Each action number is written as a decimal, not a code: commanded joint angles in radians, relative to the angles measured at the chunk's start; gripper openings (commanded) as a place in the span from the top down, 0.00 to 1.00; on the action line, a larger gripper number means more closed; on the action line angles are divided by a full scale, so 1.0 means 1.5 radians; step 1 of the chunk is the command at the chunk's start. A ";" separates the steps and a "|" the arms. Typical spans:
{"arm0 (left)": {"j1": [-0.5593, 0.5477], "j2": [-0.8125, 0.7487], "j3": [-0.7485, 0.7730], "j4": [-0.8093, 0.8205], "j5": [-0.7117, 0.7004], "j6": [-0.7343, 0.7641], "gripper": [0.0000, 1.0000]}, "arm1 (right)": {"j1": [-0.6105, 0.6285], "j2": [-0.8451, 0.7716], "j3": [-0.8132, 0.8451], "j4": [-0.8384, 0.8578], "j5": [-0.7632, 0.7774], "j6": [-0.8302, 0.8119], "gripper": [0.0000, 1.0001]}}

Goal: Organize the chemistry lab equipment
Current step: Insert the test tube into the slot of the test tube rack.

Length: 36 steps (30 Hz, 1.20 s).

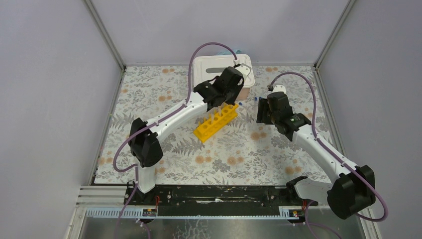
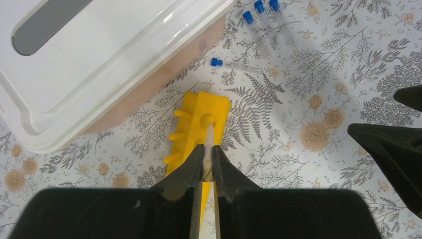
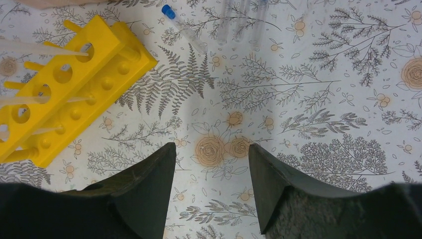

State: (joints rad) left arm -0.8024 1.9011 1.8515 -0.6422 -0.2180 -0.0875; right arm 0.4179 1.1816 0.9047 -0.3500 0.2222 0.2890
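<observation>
Presently left claw [image 2: 207, 152] pinches one tube [image 2: 209, 134] above one rack [image 2: 220, 102]; right claw [image 3: 211, 159] spread; four blue-capped tubes [image 2: 266, 25] nearby.

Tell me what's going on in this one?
The left fingers are shut on a thin pale tube, its tip at the end hole of the yellow rack. The right fingers are open and empty above the floral mat. Several blue-capped tubes lie loose on the mat near the white lidded box, not yet racked.
</observation>
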 commanded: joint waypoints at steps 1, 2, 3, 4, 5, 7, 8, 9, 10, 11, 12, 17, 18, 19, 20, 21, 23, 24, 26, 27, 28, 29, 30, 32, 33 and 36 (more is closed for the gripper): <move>0.006 0.014 0.021 0.046 -0.010 0.013 0.85 | -0.009 0.006 0.004 0.031 -0.008 -0.003 0.37; 0.006 0.016 0.019 0.047 -0.008 0.013 0.85 | -0.011 0.008 0.004 0.033 -0.010 -0.004 0.37; 0.007 0.017 0.019 0.048 -0.007 0.013 0.85 | -0.012 0.010 0.004 0.034 -0.011 -0.004 0.37; 0.008 0.019 0.018 0.049 -0.007 0.013 0.85 | -0.013 0.013 0.004 0.036 -0.012 -0.004 0.37; 0.009 0.020 0.018 0.049 -0.007 0.014 0.85 | -0.015 0.014 0.005 0.036 -0.014 -0.004 0.37; 0.012 0.023 0.015 0.050 -0.006 0.013 0.85 | -0.017 0.019 0.006 0.039 -0.016 -0.005 0.37; 0.013 0.023 0.012 0.053 -0.005 0.013 0.85 | -0.018 0.022 0.007 0.040 -0.017 -0.005 0.37; 0.014 0.024 0.010 0.053 -0.005 0.013 0.85 | -0.019 0.024 0.008 0.042 -0.019 -0.005 0.37; 0.016 0.025 0.006 0.055 -0.004 0.013 0.85 | -0.020 0.026 0.008 0.043 -0.020 -0.006 0.37; 0.018 0.027 0.005 0.056 -0.003 0.013 0.85 | -0.020 0.028 0.009 0.043 -0.020 -0.006 0.37; 0.020 0.029 0.004 0.057 -0.002 0.012 0.85 | -0.021 0.031 0.010 0.044 -0.022 -0.007 0.37; 0.026 0.035 -0.004 0.062 0.002 0.010 0.84 | -0.023 0.044 0.014 0.049 -0.026 -0.008 0.37; 0.028 0.036 -0.006 0.063 0.004 0.009 0.84 | -0.023 0.046 0.015 0.049 -0.026 -0.008 0.37; 0.029 0.036 -0.009 0.065 0.005 0.008 0.84 | -0.022 0.047 0.015 0.050 -0.028 -0.008 0.37; 0.030 0.036 -0.014 0.067 0.006 0.008 0.84 | -0.023 0.049 0.015 0.050 -0.028 -0.008 0.37; 0.031 0.037 -0.019 0.070 0.009 0.006 0.84 | -0.024 0.051 0.015 0.051 -0.028 -0.009 0.37; 0.032 0.038 -0.027 0.075 0.013 0.004 0.84 | -0.024 0.054 0.014 0.052 -0.029 -0.009 0.37; 0.033 0.038 -0.030 0.077 0.014 0.003 0.84 | -0.024 0.055 0.013 0.053 -0.029 -0.009 0.37; 0.034 0.041 -0.033 0.078 0.018 0.002 0.84 | -0.025 0.058 0.012 0.055 -0.031 -0.010 0.37; 0.034 0.042 -0.034 0.079 0.021 0.001 0.84 | -0.025 0.060 0.011 0.056 -0.031 -0.009 0.37; 0.035 0.044 -0.035 0.080 0.022 0.000 0.84 | -0.025 0.061 0.010 0.057 -0.032 -0.008 0.37; 0.035 0.046 -0.036 0.079 0.024 -0.001 0.84 | -0.025 0.062 0.009 0.058 -0.032 -0.009 0.37; 0.036 0.047 -0.037 0.079 0.026 -0.001 0.84 | -0.025 0.063 0.008 0.059 -0.032 -0.008 0.37; 0.036 0.049 -0.041 0.080 0.029 -0.003 0.84 | -0.025 0.065 0.007 0.060 -0.033 -0.008 0.37; 0.037 0.049 -0.045 0.081 0.030 -0.004 0.83 | -0.025 0.066 0.006 0.060 -0.033 -0.008 0.37; 0.037 0.047 -0.060 0.089 0.031 -0.008 0.82 | -0.025 0.067 0.005 0.062 -0.035 -0.007 0.37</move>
State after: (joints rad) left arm -0.7555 1.9629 1.7874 -0.5739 -0.1822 -0.0879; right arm 0.3870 1.2804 0.9047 -0.3008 0.1871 0.2852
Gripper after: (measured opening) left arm 0.175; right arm 0.627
